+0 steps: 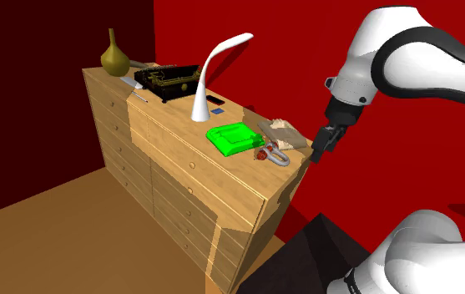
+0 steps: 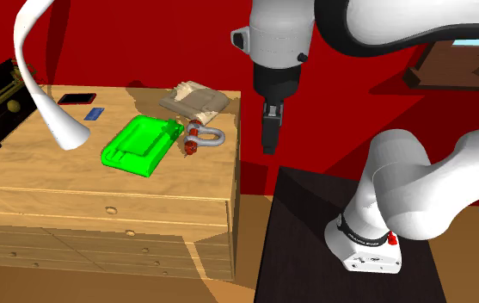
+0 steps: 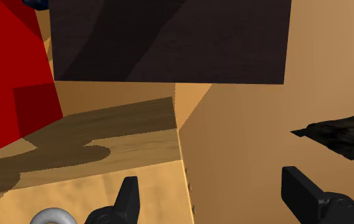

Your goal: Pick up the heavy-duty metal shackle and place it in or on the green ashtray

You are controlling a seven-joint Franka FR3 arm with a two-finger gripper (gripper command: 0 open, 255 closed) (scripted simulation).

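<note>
My gripper [image 2: 269, 136] hangs wide open and empty off the dresser's [image 2: 100, 194] end. The metal shackle [image 2: 205, 136] lies near that edge, just beside the green ashtray [image 2: 140, 145]. Rigid, heavy and probably slick: I'd pinch across its bow.

Wooden dresser [image 1: 180, 171] with visible grain; shackle [image 1: 276, 156] smooth grey metal.

The shackle [image 1: 275, 155] is a grey metal U with red parts at its pin end. It lies flat near the dresser's [image 2: 57, 176] corner. Just beside it, on the shoulder view's left, the ashtray [image 1: 232, 138] lies flat on the same top, bright green, rectangular and low.
</note>
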